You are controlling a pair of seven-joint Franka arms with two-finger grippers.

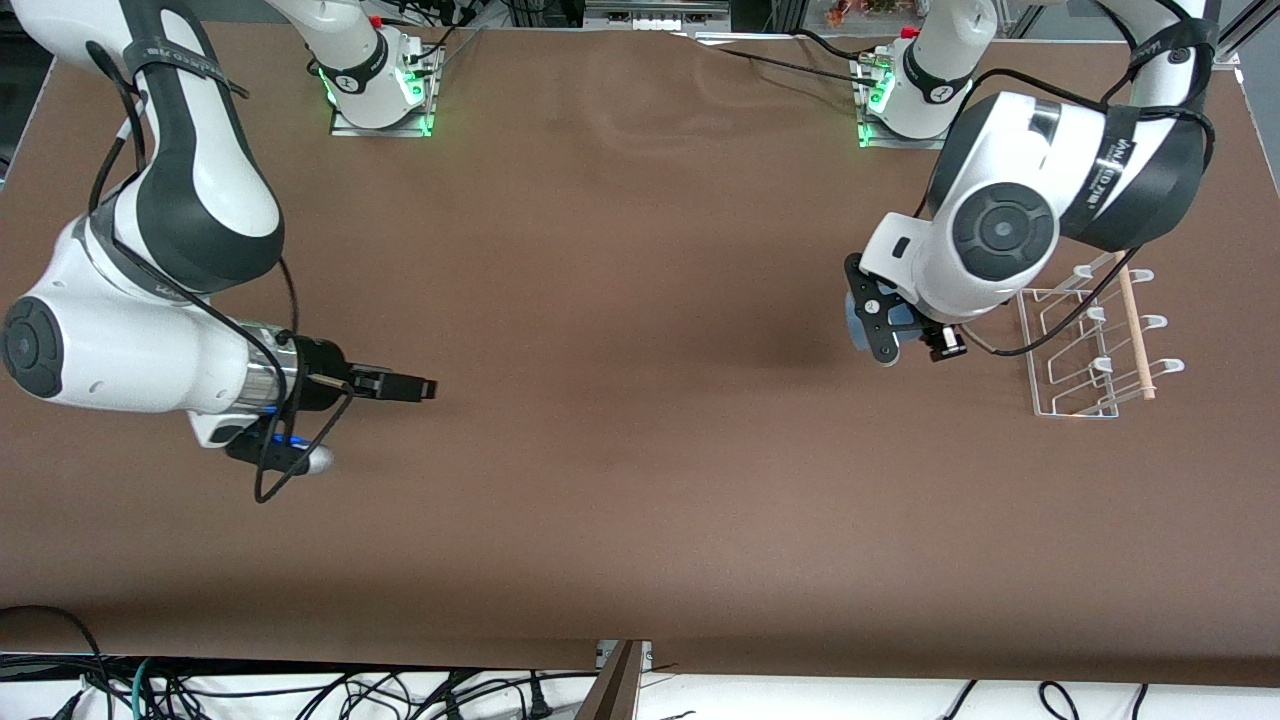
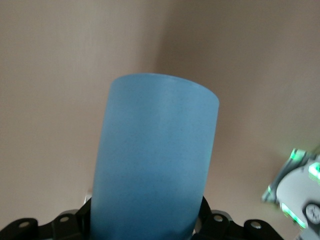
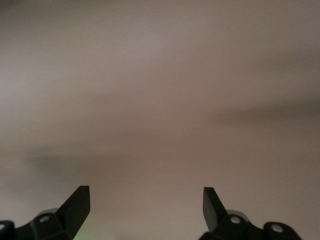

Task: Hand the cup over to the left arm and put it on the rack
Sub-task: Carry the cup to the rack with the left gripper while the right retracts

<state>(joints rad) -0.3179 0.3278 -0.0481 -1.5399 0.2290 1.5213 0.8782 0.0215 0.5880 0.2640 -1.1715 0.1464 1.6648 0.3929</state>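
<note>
My left gripper (image 1: 880, 335) is shut on the light-blue cup (image 1: 858, 322) and holds it up over the table beside the rack. In the left wrist view the cup (image 2: 155, 160) fills the space between the black fingers (image 2: 212, 220), its rim pointing away from the wrist. The white wire rack (image 1: 1085, 345) with its wooden dowel (image 1: 1135, 325) stands at the left arm's end of the table. My right gripper (image 1: 415, 388) is open and empty over the table at the right arm's end; its fingertips (image 3: 80, 202) are wide apart in the right wrist view, with only table between them.
The brown table (image 1: 640, 450) is bare between the two arms. The arm bases (image 1: 380, 90) stand along the table's top edge. Cables hang below the front edge (image 1: 300, 690).
</note>
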